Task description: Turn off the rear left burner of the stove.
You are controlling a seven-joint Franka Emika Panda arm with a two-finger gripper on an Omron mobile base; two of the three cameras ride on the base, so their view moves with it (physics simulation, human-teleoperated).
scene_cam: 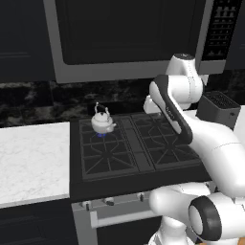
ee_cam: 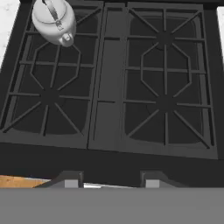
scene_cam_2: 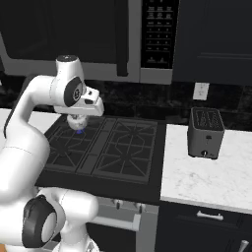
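The stove is a wide black gas cooktop with a silver front and small knobs. On its rear left burner stands a white kettle, and a small blue flame shows under it. In the hand view the kettle is at the top left over that burner's grate. My gripper hangs high above the stove's front edge, open, its two tips wide apart with nothing between them. In the right base view the hand only seems to hover over the back left of the stove, with the flame just below it.
A grey microwave hangs over the stove. A dark toaster stands on the marble counter to the right. Another marble counter lies to the left. The oven's bar handle runs below the knobs.
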